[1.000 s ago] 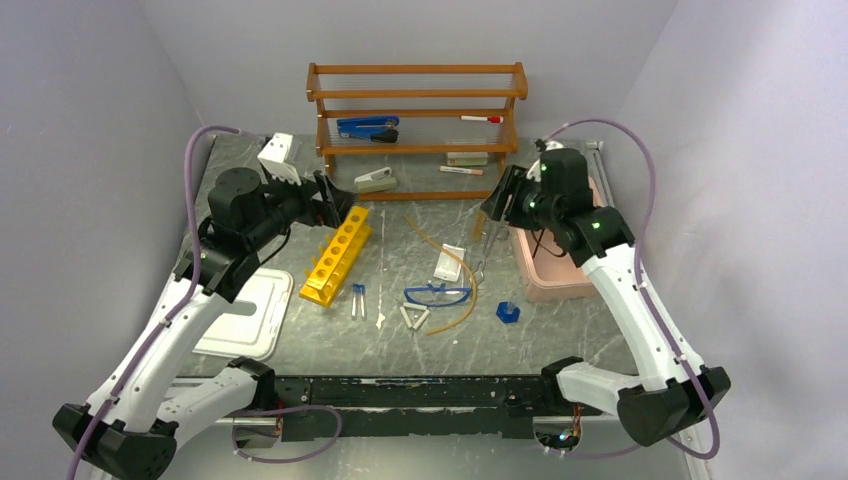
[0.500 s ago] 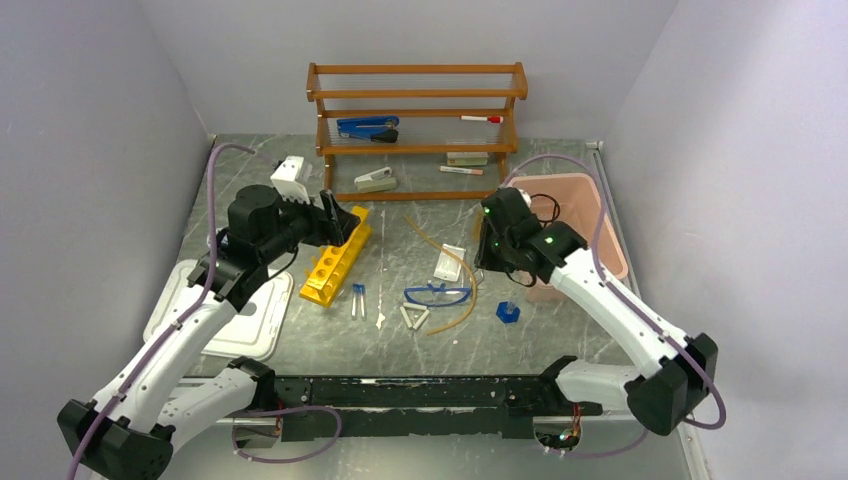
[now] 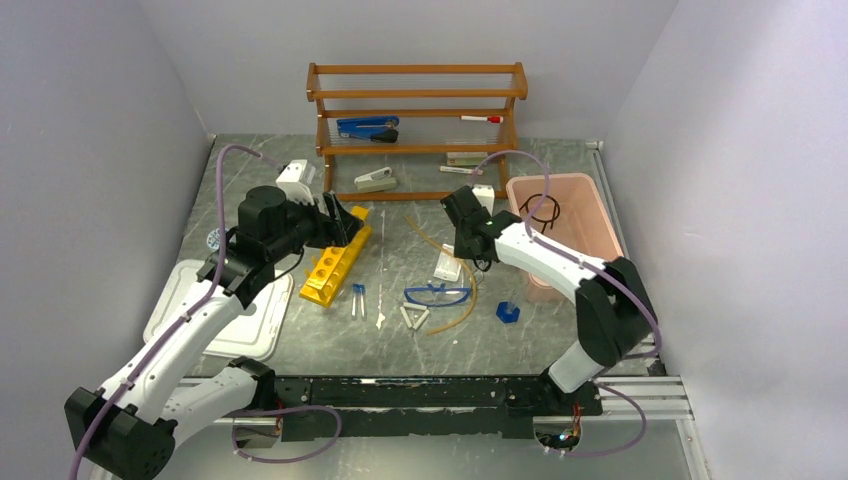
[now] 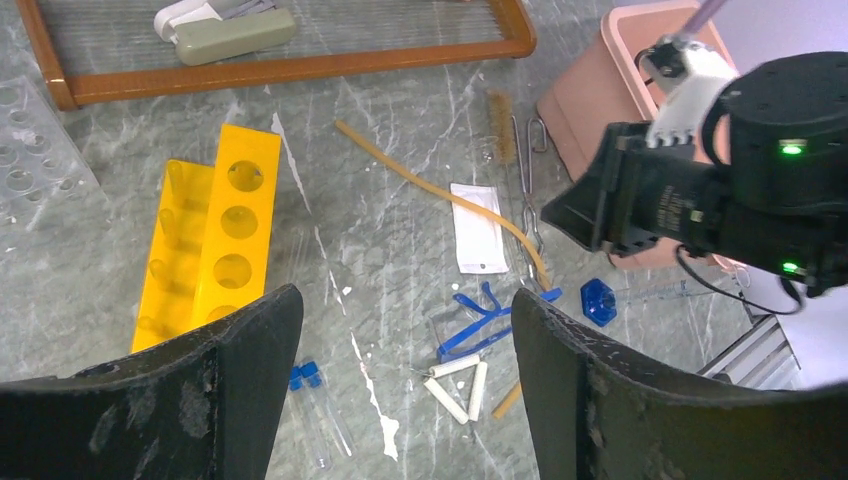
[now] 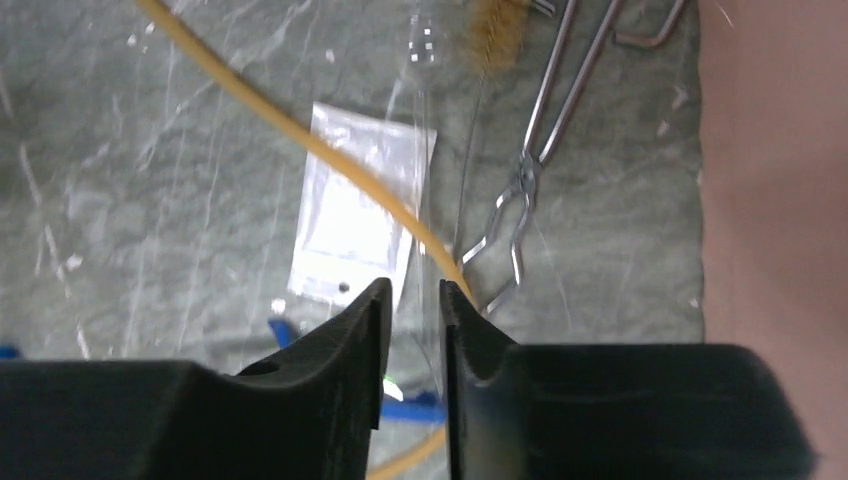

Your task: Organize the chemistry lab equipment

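Tubing (image 5: 300, 140), amber and long, lies on the table just beside the pink bin (image 3: 585, 215), crossing a clear bag (image 5: 335, 240). Over it hangs the right gripper (image 5: 412, 295), its fingers nearly pressed together with a slim gap; whether they pinch anything cannot be told. The step looks like lifting the tubing into the bin. The gripper should catch the tubing alone, missing the bag and the metal tongs (image 5: 530, 170) nearer the bin, then rise slowly, since the tubing looks floppy. Well apart from the bin, the left gripper (image 4: 405, 300) is spread and empty.
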### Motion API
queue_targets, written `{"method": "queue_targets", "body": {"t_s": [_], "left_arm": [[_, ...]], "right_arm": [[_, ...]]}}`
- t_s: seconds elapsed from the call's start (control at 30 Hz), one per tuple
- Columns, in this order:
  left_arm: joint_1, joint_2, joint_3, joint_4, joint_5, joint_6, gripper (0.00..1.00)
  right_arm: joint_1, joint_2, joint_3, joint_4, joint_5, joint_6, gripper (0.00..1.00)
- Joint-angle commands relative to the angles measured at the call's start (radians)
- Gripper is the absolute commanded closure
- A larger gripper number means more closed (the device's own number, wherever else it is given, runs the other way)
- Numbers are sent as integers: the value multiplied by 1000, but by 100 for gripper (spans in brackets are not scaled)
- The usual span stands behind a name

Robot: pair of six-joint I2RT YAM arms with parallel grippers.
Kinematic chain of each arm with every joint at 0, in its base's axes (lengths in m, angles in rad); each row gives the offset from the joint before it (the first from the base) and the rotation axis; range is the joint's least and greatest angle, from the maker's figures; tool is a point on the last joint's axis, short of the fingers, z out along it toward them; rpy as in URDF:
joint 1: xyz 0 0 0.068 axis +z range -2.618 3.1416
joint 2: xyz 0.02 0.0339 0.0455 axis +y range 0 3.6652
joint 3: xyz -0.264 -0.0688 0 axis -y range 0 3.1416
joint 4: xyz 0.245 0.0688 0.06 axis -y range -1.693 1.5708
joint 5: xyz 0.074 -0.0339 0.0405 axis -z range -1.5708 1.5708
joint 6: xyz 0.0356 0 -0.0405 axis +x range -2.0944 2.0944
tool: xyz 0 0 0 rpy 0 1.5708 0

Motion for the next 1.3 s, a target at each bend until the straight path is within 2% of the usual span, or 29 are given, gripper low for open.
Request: {"method": "queue_targets", "body": {"t_s": [0.0, 0.2, 0.67, 0.93, 1.27], "left_arm": [[-7, 10, -3, 59, 21, -19, 21], [-6, 22, 12, 44, 9, -6, 21], [-7, 26, 2, 55, -6, -18, 21], [-6, 6, 4, 39, -16, -15, 21], [-7, -23, -10, 39, -19, -17, 21]], "right_arm": [[-41, 102, 15, 156, 29, -24, 74], [-71, 217, 27, 235, -35, -54, 71], [-109, 338, 29, 300, -65, -52, 79], [-113, 265, 22, 384, -55, -131, 92], [-115, 131, 47, 454, 12, -228, 92]]}}
